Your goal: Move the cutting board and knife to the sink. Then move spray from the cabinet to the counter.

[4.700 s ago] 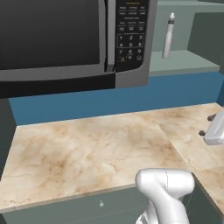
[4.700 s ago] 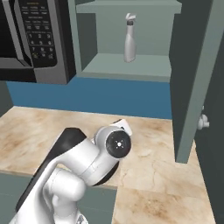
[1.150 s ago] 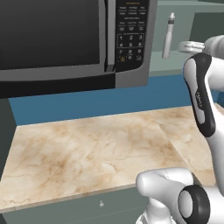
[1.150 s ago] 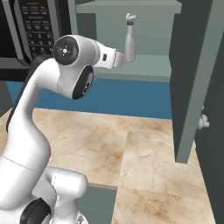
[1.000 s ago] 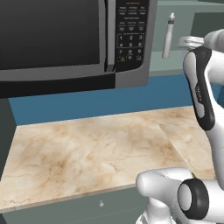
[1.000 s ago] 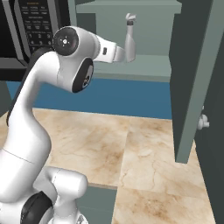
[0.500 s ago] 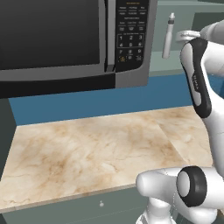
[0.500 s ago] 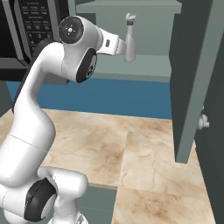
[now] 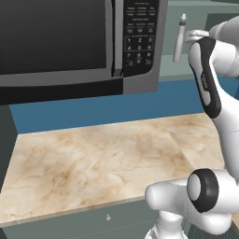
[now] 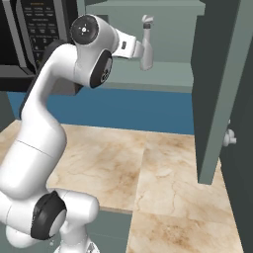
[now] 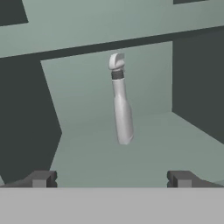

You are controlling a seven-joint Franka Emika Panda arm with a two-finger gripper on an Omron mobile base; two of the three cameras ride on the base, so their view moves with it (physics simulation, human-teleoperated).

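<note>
Spray (image 11: 121,105) stands upright on the cabinet shelf (image 11: 153,148), centre of the hand view; upper right of the left base view, top centre of the right base view. Claw (image 11: 111,178) wide open, holding nothing, fingertips (image 11: 41,178) at the bottom edge, well short of the bottle. Table (image 9: 93,163) lies below the microwave (image 9: 79,42).

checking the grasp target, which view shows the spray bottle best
The hand view: the spray stands whole and unblocked on the cabinet shelf, ahead of the open end effector. The left base view shows a thin sliver of it beside the arm; in the right base view the arm covers part of it.
</note>
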